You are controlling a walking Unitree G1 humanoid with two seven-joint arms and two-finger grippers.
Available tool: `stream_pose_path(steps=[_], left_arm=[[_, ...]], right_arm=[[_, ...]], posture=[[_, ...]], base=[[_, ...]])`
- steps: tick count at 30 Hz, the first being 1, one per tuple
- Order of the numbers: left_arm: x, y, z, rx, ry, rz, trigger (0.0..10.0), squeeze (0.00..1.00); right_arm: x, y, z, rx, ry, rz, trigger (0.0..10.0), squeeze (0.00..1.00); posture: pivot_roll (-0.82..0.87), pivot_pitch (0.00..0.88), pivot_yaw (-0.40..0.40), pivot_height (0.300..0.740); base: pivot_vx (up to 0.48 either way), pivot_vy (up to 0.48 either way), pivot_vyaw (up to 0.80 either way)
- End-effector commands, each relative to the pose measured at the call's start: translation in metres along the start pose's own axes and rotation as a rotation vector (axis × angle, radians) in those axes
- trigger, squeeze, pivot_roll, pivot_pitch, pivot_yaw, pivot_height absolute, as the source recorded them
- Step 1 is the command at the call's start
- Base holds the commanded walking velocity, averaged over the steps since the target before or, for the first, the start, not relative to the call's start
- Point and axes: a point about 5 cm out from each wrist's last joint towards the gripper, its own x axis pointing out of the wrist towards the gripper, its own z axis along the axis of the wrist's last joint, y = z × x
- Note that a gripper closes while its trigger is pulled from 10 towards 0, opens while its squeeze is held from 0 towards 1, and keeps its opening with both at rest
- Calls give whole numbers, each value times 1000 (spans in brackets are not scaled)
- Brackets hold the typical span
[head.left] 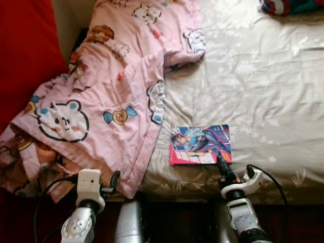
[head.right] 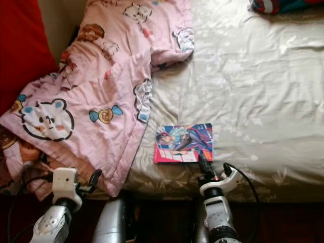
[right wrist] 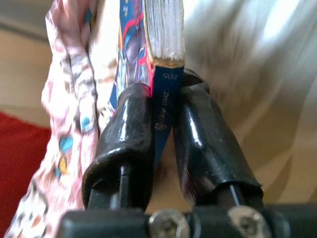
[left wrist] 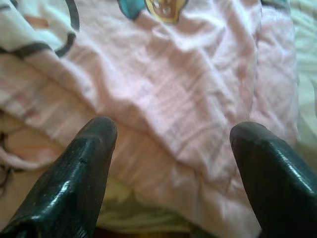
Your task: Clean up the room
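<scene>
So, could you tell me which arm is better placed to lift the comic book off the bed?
Right. The right gripper is shut on the comic book at its near corner; the left gripper hangs open over the pink blanket.

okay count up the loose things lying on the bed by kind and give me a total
Blankets: 1, the pink cartoon blanket draped over the bed's left side.
Books: 1, the comic book, clamped at its corner by the right gripper.
Bundled cloth: 1, a red and blue bundle at the far right edge.
Total: 3
</scene>
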Motion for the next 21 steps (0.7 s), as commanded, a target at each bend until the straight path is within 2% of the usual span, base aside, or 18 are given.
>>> stream_pose_path(steps=[1,2,4,5,6,7,10,12,14,16,21], left_arm=[[-2,2,-9,10,28,18,10000,0],[-1,1,-10,9,28,17,10000,0],[3,-1,-11,-2,25,19,10000,0],[5,-2,-11,-10,23,22,10000,0],[6,-2,-12,-16,20,25,10000,0],[7,-2,-13,-29,19,33,10000,0],[10,-3,-15,-58,20,53,10000,0],[12,-3,-17,-67,18,60,10000,0],[11,-2,-24,-102,42,83,10000,0],[9,-2,-33,-130,73,100,10000,0],[7,-3,-41,-148,102,105,10000,0]], right_arm=[[0,0,13,-49,-77,-27,0,0],[1,0,15,-67,-83,-33,0,0],[5,7,21,-179,-94,-34,0,0],[8,13,25,-245,-101,-22,784,0],[9,17,26,-286,-95,-9,8706,0],[10,21,27,-343,-86,14,10000,0],[12,35,29,-541,-46,86,10000,0],[12,39,30,-602,-38,98,10000,0],[12,45,35,-720,-45,114,10000,0],[12,45,38,-759,-49,101,10000,0],[11,40,35,-768,-30,64,10000,0]], posture=[[13,93,66,595],[9,88,64,595],[-10,62,55,595],[-13,57,54,595],[-23,38,46,595],[-27,32,42,595],[-30,22,34,595],[-33,16,31,595],[-47,7,26,600],[-53,5,25,620],[-59,0,22,645]], base=[[0,0,0],[0,0,0],[0,0,0],[0,0,0],[0,0,0],[0,0,0],[0,0,0],[0,0,0],[0,0,0],[0,0,0],[0,0,0]])
